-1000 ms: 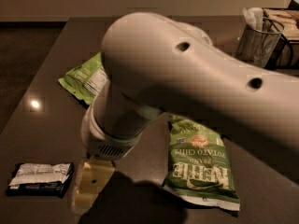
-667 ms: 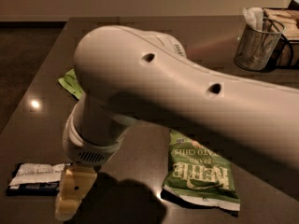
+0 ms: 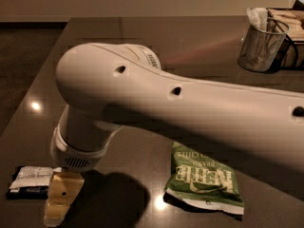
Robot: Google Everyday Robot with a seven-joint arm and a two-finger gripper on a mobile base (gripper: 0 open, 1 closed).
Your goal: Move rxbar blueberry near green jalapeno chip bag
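Tan blocky gripper low beside flat dark-wrapped rxbar blueberry, jaw opening impossible to tell; crinkly green jalapeno chip bag apart.

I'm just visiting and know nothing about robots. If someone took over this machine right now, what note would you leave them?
Gripper: low over the table, close beside the rxbar blueberry.
Bar: lying flat at the near left corner, not lifted.
Green jalapeno chip bag: lying flat, well apart from the bar, toward the picture's right.
Done: gripper is at the bar.
Left: grasp the bar, carry it over, set it beside the bag.
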